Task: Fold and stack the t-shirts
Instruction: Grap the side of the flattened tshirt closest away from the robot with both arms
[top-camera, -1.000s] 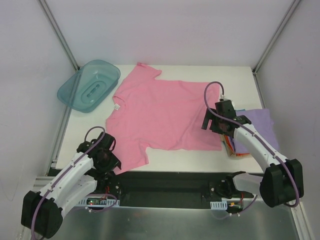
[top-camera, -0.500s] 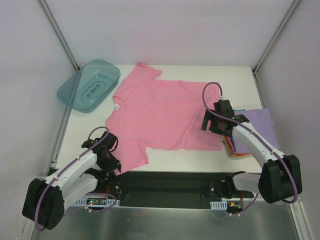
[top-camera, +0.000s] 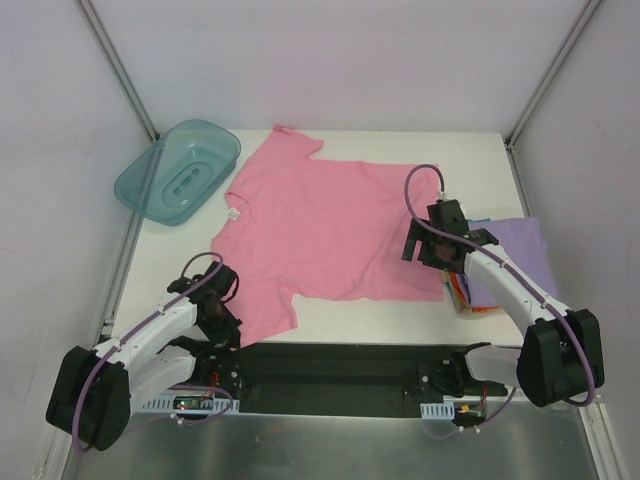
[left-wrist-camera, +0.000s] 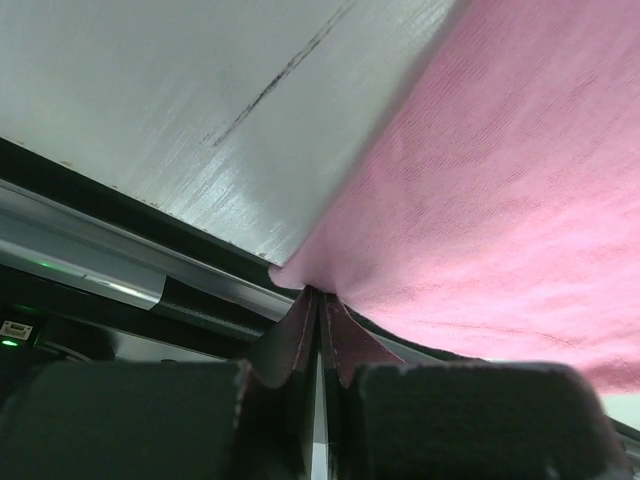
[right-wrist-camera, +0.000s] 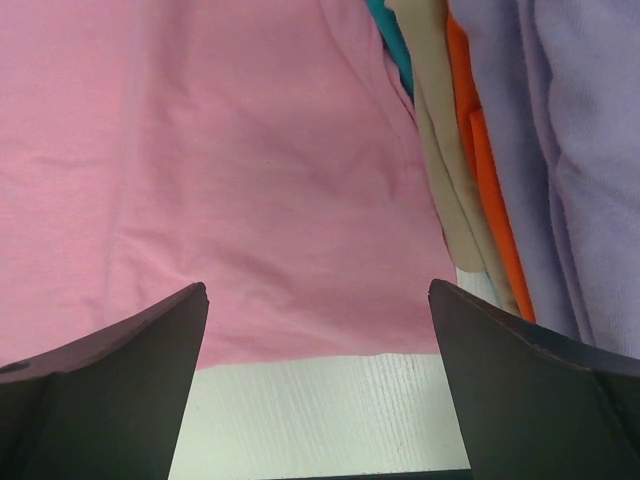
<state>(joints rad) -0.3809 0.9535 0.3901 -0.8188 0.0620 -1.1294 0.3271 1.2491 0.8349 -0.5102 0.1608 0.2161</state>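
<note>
**Top external view:** The plain pink cloth t-shirt (top-camera: 320, 225) lies spread flat for folding. Its near sleeve reaches the left gripper (top-camera: 230, 326), and the right gripper (top-camera: 424, 250) is over its hem corner. The stack of folded t-shirts (top-camera: 515, 250) sits just outboard of that gripper.

**Left wrist view:** The fingers are clamped together on the sleeve hem at the white table (left-wrist-camera: 200, 120) edge, probably for lifting.

**Right wrist view:** The fingers stand wide apart and hold nothing, above the hem corner.

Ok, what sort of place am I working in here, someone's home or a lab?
Most likely a lab test cell, not a home: a white table boxed in by plain white panels on metal frame posts, with a pink t-shirt, a folded stack and a teal tub laid out.
</note>
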